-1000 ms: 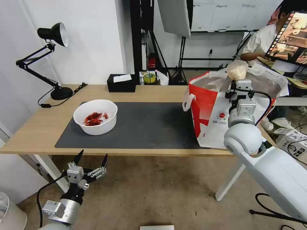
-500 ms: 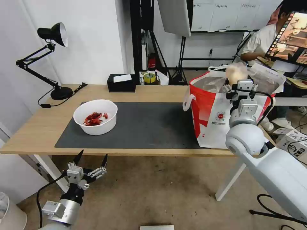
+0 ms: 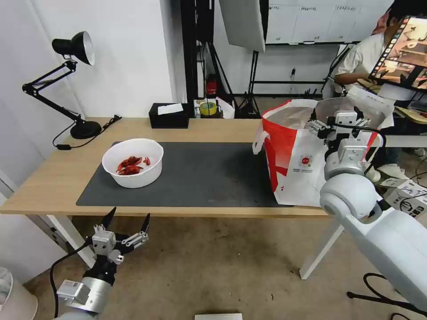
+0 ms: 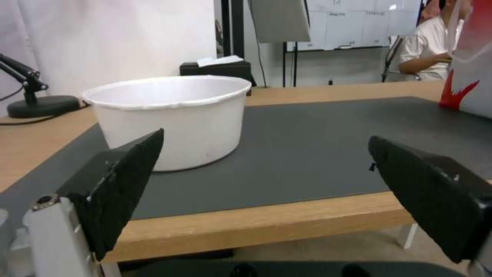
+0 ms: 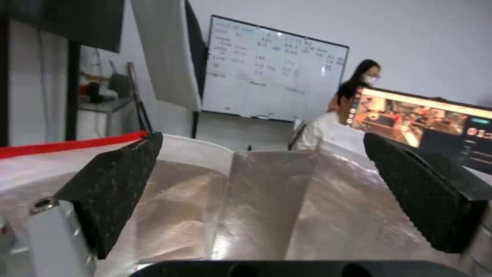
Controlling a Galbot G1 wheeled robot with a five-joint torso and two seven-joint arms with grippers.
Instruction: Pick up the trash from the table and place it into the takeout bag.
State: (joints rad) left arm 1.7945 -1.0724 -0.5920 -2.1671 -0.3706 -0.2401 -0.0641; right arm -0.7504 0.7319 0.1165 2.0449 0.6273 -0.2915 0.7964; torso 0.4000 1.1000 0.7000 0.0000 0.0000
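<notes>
On the dark grey mat (image 3: pixel 204 173) of the light-wood table (image 3: pixel 53 178) stands a white round bowl (image 3: pixel 133 178) of red crayfish shells, towards the left. At the table's right end is the takeout bag (image 3: pixel 293 164), white with red sides and a foil lining (image 5: pixel 266 192). My right gripper (image 3: pixel 340 121) hangs over the bag's open mouth, open, with nothing between its fingers (image 5: pixel 118 181). My left gripper (image 3: pixel 129 213) waits open just in front of the table's front edge, facing the bowl (image 4: pixel 169 115).
A black desk lamp (image 3: pixel 73 46) stands at the back left corner, and a black tissue box (image 3: pixel 168 116) at the back edge. A person sits by a monitor (image 3: pixel 400 49) behind the bag. Bare floor lies in front of the table.
My right gripper held a clear bag with a yellowish lump over the takeout bag. It has opened and the lump is gone from its fingers. The left arm has not moved.
</notes>
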